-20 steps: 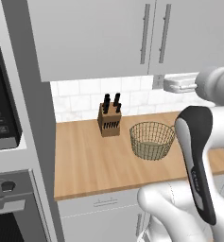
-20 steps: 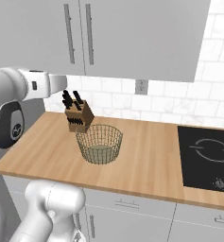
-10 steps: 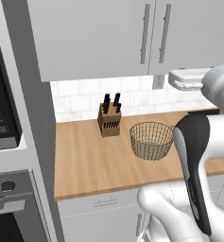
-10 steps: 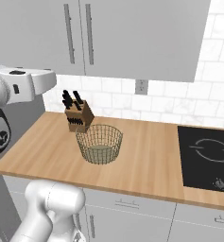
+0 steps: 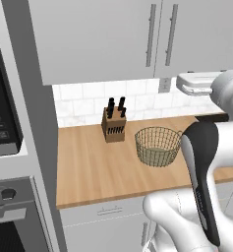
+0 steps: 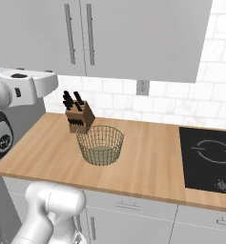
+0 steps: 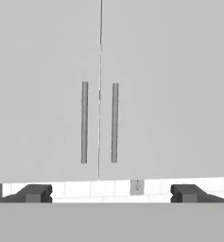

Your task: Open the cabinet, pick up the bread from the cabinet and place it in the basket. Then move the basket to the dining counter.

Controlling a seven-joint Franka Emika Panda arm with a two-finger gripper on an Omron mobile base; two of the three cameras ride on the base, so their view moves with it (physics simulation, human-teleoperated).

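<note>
Above the butcher-block counter (image 6: 148,157), the cabinet (image 7: 47,71) hangs shut: flat matte grey doors meeting at a thin seam, two slim vertical metal bar handles (image 7: 84,122) flanking it. Facing those doors, the gripper (image 7: 111,194) is spread wide and holds nothing, with clear space between its dark tips and the door faces. Below the cabinet, the round wire-mesh basket (image 6: 100,145) sits on the smooth wood, just in front of the blocky wooden knife block (image 6: 79,117), with bare counter all round it.
</note>
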